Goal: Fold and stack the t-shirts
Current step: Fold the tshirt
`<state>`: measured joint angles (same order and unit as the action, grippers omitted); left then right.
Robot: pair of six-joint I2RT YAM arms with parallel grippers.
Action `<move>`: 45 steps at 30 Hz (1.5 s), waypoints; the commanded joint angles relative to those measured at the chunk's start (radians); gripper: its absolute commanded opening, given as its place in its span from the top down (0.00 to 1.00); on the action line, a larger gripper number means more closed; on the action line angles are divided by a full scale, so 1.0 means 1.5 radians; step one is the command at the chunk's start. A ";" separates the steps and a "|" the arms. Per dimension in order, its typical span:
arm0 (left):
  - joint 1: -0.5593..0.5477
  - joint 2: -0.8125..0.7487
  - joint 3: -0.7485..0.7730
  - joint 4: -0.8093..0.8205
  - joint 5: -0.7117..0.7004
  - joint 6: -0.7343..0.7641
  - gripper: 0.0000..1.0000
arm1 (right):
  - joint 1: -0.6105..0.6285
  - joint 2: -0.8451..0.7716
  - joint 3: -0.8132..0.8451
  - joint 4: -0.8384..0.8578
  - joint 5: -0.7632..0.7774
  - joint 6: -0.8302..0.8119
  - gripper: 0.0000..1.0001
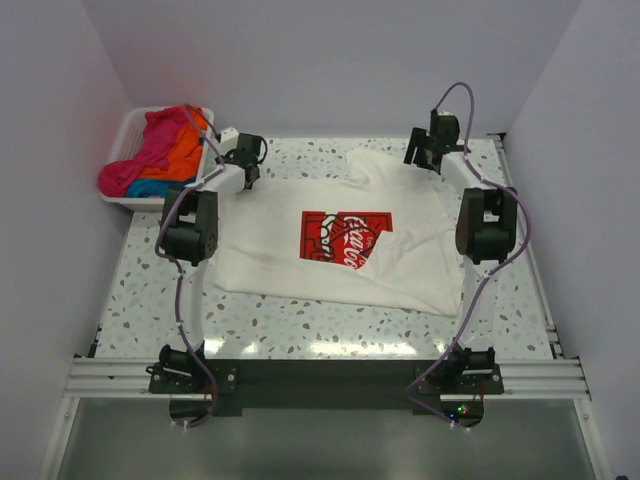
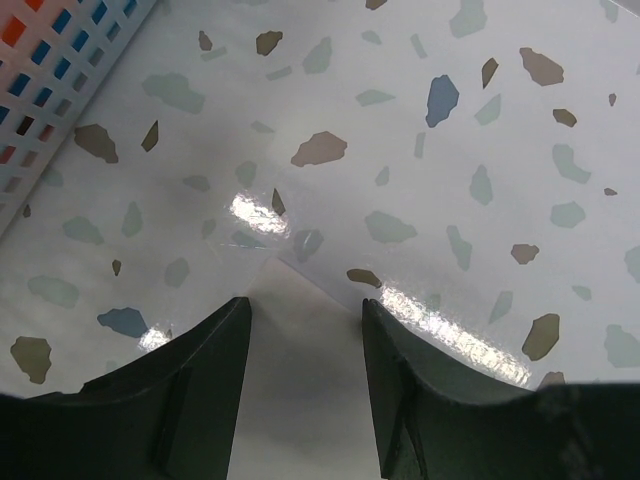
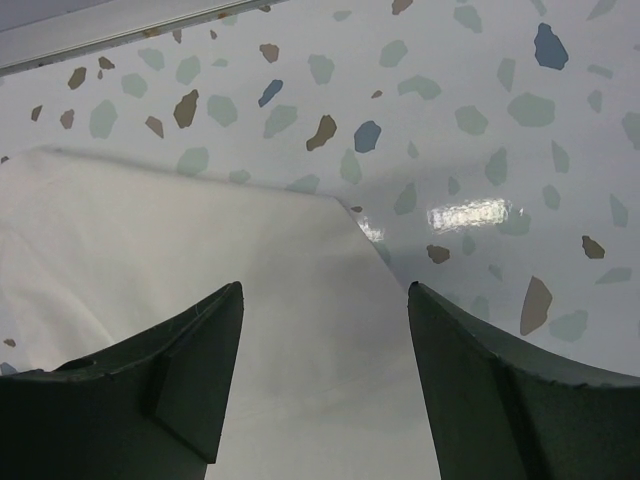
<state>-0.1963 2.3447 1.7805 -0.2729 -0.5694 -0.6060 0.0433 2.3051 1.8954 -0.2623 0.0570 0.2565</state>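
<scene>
The cream shirt (image 1: 290, 270) lies spread flat at the centre of the tabletop (image 1: 300, 335). Its long axis runs from 9 to 3 o'clock, dipping a little toward 4. The red logo (image 1: 345, 238) faces up near the middle, and its 4 o'clock corner seems tucked under a fold of cloth. One sleeve (image 1: 372, 165) sticks out toward 12 o'clock. Which end is the collar cannot be told.

The left pincer (image 1: 247, 168) hovers at the shirt's 10 o'clock corner. Its wrist view shows the jaws apart with the cloth corner lying between them, nothing pinched. The right pincer (image 1: 427, 150) is at 1 o'clock by the sleeve, jaws wide, straddling the cloth edge without closing on it.

The coloured shirts (image 1: 160, 150), pink, orange and blue, are heaped in the basket (image 1: 127, 128) at 10 o'clock.
</scene>
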 commanded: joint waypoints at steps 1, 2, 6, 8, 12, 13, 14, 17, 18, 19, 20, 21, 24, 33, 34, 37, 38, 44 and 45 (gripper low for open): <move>0.012 -0.044 -0.011 0.042 -0.016 0.021 0.47 | -0.012 0.013 0.031 0.010 -0.014 -0.016 0.29; 0.014 -0.045 -0.009 0.045 -0.017 0.029 0.46 | -0.014 0.016 0.033 0.011 -0.016 -0.015 0.29; 0.023 -0.038 -0.002 0.043 -0.018 0.037 0.46 | -0.013 0.027 0.045 0.007 -0.016 -0.019 0.29; 0.024 -0.034 0.002 0.043 -0.014 0.040 0.46 | -0.014 0.028 0.050 0.005 -0.013 -0.022 0.28; 0.026 -0.031 0.003 0.055 -0.006 0.051 0.46 | -0.016 0.040 0.064 0.000 -0.014 -0.025 0.28; 0.026 -0.030 0.004 0.058 -0.004 0.054 0.46 | -0.016 0.043 0.074 -0.003 -0.011 -0.026 0.28; 0.027 -0.029 0.007 0.061 -0.001 0.058 0.46 | -0.016 0.046 0.079 -0.010 -0.011 -0.029 0.27; 0.029 -0.017 0.024 0.054 0.008 0.060 0.46 | -0.017 0.063 0.098 -0.020 -0.008 -0.033 0.26; 0.030 -0.014 0.027 0.052 0.011 0.061 0.46 | -0.017 0.067 0.103 -0.025 -0.008 -0.035 0.26; 0.030 -0.009 0.030 0.052 0.015 0.061 0.46 | -0.017 0.075 0.114 -0.028 -0.009 -0.035 0.26; 0.030 -0.007 0.034 0.051 0.018 0.061 0.46 | -0.017 0.079 0.119 -0.034 -0.010 -0.035 0.26; 0.031 -0.006 0.034 0.050 0.020 0.061 0.47 | -0.017 0.082 0.124 -0.035 -0.014 -0.034 0.26; 0.032 -0.001 0.035 0.052 0.029 0.059 0.49 | -0.017 0.096 0.140 -0.048 -0.027 -0.029 0.26; 0.035 0.006 0.035 0.055 0.045 0.056 0.60 | -0.017 0.119 0.139 -0.047 -0.054 0.003 0.28; 0.035 0.005 0.033 0.054 0.046 0.056 0.60 | -0.017 0.121 0.141 -0.046 -0.057 0.008 0.31; 0.037 0.007 0.032 0.054 0.051 0.053 0.65 | -0.016 0.125 0.143 -0.040 -0.068 0.019 0.36; 0.037 0.007 0.031 0.054 0.052 0.052 0.66 | -0.016 0.127 0.145 -0.040 -0.070 0.022 0.38; 0.037 0.011 0.030 0.053 0.057 0.049 0.69 | -0.010 0.142 0.158 -0.036 -0.084 0.032 0.43; 0.037 0.011 0.031 0.053 0.057 0.048 0.69 | -0.009 0.146 0.160 -0.035 -0.086 0.035 0.46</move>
<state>-0.1528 2.3451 1.7954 -0.2314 -0.4896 -0.5308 0.0242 2.4981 2.0987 -0.3210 -0.0376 0.2848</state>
